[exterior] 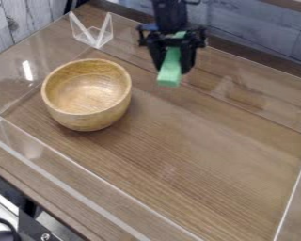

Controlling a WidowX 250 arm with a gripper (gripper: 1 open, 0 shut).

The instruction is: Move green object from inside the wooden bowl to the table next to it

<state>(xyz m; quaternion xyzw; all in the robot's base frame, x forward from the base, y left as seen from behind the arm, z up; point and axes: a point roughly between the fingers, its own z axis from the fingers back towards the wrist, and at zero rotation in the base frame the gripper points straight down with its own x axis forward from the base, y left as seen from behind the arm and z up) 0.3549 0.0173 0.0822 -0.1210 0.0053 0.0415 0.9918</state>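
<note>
Green block [172,67] is clamped between the fingers of my gripper [173,58], hanging tilted above the surface [191,151], clear of it. I note the wooden bowl [87,93] sits to its left, well apart, its hollow showing bare wood.
</note>
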